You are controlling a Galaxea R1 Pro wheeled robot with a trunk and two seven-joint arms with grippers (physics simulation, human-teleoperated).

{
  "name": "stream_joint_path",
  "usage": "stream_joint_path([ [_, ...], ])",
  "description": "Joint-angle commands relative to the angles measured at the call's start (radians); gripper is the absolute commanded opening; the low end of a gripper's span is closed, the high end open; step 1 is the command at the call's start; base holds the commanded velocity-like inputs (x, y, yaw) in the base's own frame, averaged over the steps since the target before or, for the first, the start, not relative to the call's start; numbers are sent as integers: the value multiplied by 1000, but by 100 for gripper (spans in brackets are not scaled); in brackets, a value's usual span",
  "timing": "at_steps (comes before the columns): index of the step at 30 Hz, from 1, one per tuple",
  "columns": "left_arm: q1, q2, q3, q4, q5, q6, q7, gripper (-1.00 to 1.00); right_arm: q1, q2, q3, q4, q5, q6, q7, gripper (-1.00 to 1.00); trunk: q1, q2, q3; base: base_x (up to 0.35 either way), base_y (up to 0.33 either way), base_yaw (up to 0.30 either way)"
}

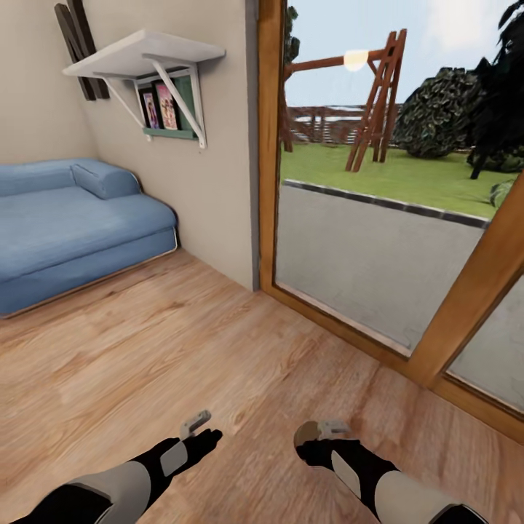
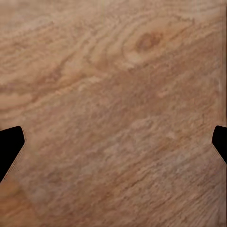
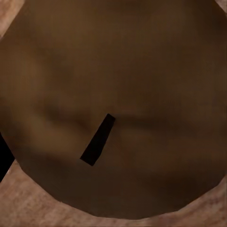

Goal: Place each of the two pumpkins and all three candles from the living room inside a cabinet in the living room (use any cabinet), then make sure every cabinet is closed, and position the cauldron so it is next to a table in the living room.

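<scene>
Head view: both arms low over plank floor (image 1: 182, 349). Left gripper (image 1: 198, 423) spread wide, nothing between fingers; left wrist view shows black fingertips (image 2: 9, 144) far apart over bare wood grain. Right gripper (image 1: 324, 431) pinches candle (image 1: 308, 434), tan round end visible at its tip. Right wrist view: candle (image 3: 118, 94) close up, brown round face with dark wick, floor at the corners. Blue sofa (image 1: 65, 218) at left wall, white shelf (image 1: 138, 54) above it, glass door (image 1: 378, 218) at right with garden outside.
</scene>
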Motion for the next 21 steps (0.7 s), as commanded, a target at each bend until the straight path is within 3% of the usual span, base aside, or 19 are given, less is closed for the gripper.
stream_joint_path([
  [1, -1, 0, -8, 1, 11, 3, -3, 100, 0, -1, 4, -1, -3, 4, 1, -100, -1, 0, 4, 0, 0, 204],
  [8, -1, -2, -8, 2, 10, 3, -3, 100, 0, -1, 4, -1, -3, 4, 0, -100, -4, 2, 37, 0, 0, 155],
  [21, -1, -20, -8, 2, 11, -6, -3, 100, 0, 0, 4, -1, -3, 4, -1, -100, -4, 2, 41, 0, 0, 226],
])
